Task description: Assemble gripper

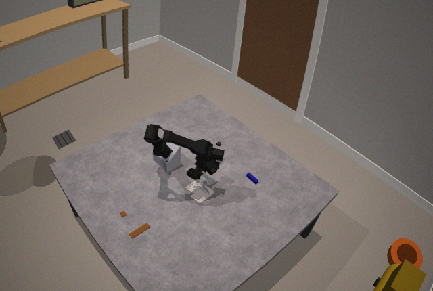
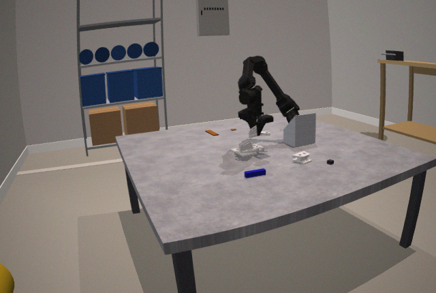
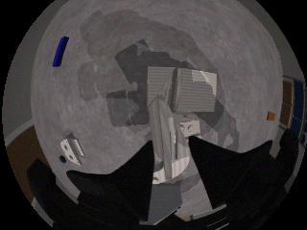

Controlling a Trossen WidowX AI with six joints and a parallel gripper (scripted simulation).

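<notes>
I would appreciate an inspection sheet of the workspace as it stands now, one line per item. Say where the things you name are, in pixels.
Surface: grey mottled table top (image 1: 265, 231) (image 2: 197, 191), no damage seen.
Gripper base: white assembly (image 1: 200, 197) (image 2: 242, 154) on the table beneath the gripper; gear mesh cannot be judged.
Held part: pale jaw-like piece (image 3: 165, 139) between the fingers.
Housing plate: probably the white part (image 2: 301, 157) (image 3: 71, 152) lying apart.
Clutter: blue bar (image 1: 252, 178) (image 2: 255, 173) (image 3: 60, 52), small black block (image 1: 218, 143) (image 2: 330, 161), two orange pieces (image 1: 139, 231) (image 2: 212, 132).
Gripper (image 2: 259, 130) (image 3: 172, 142): shut on the held part, above the base.
Cables: nothing seen.
Surroundings: storage rack (image 2: 78, 36), wooden bench (image 1: 126, 42) (image 2: 382, 99), brown door (image 1: 279, 36).
</notes>
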